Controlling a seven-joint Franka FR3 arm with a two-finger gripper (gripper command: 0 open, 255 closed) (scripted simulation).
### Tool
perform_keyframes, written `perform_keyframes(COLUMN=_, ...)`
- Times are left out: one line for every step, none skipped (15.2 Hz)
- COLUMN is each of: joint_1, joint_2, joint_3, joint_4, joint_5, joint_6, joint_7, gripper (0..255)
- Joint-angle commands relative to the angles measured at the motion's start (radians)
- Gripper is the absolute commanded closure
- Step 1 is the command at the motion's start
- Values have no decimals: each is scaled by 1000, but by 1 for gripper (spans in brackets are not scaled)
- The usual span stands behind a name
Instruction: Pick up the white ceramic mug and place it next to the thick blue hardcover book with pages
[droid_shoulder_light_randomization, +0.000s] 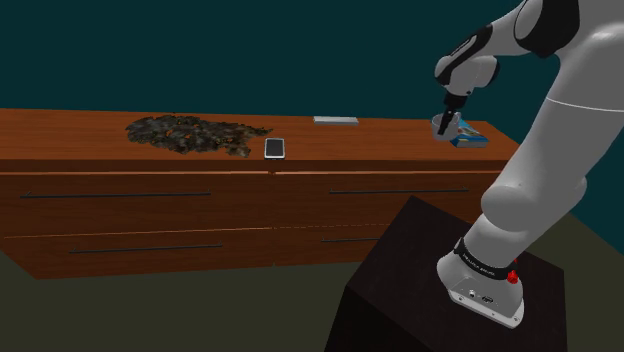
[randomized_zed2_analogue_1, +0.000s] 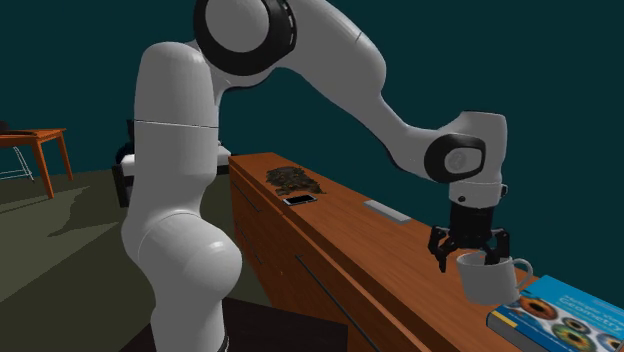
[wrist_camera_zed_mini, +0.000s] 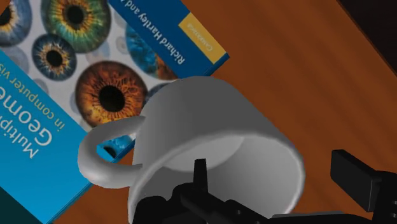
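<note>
Reaches with the white arm (randomized_zed2_analogue_1: 330, 70) from the dark stand (droid_shoulder_light_randomization: 420, 290) up and over to the far end of the wooden dresser (droid_shoulder_light_randomization: 150, 190), elbow high, forearm sloping down. Points the black gripper (randomized_zed2_analogue_1: 467, 260) straight down over the white mug (randomized_zed2_analogue_1: 488, 282). Holds the fingers (wrist_camera_zed_mini: 356, 181) spread: one dipped inside the mug's mouth, the other outside the wall with a gap showing (so straddling the rim, not pinching it). Finds the mug upright at the dresser's end, just beside the blue book (randomized_zed2_analogue_1: 565, 315), handle turned toward the cover with its printed eyes. Cannot tell contact between mug and book. Shows, farther along the top, a phone (droid_shoulder_light_randomization: 274, 148), a dark heap (droid_shoulder_light_randomization: 190, 133) and a flat grey slab (droid_shoulder_light_randomization: 335, 120).
</note>
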Motion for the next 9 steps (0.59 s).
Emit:
perform_keyframes(joint_1=7, joint_2=-36, joint_3=-8, joint_4=17, joint_5=-30, joint_6=-46, joint_7=18, gripper=0)
perform_keyframes(joint_1=12, joint_2=-58, joint_3=-10, joint_4=31, joint_5=-48, joint_6=-77, joint_7=30, gripper=0)
perform_keyframes(joint_1=16, joint_2=-75, joint_3=-11, joint_4=43, joint_5=-60, joint_6=-102, joint_7=39, gripper=0)
perform_keyframes(joint_1=15, joint_2=-75, joint_3=-11, joint_4=43, joint_5=-60, joint_6=-102, joint_7=39, gripper=0)
perform_keyframes(joint_1=15, joint_2=-75, joint_3=-10, joint_4=43, joint_5=-60, joint_6=-102, joint_7=39, gripper=0)
perform_keyframes(joint_1=15, joint_2=-75, joint_3=-10, joint_4=43, joint_5=-61, joint_6=-102, joint_7=39, gripper=0)
perform_keyframes(joint_1=15, joint_2=-75, joint_3=-10, joint_4=43, joint_5=-61, joint_6=-102, joint_7=39, gripper=0)
perform_keyframes(joint_1=15, joint_2=-75, joint_3=-10, joint_4=43, joint_5=-60, joint_6=-102, joint_7=39, gripper=0)
perform_keyframes(joint_1=15, joint_2=-75, joint_3=-10, joint_4=43, joint_5=-60, joint_6=-102, joint_7=39, gripper=0)
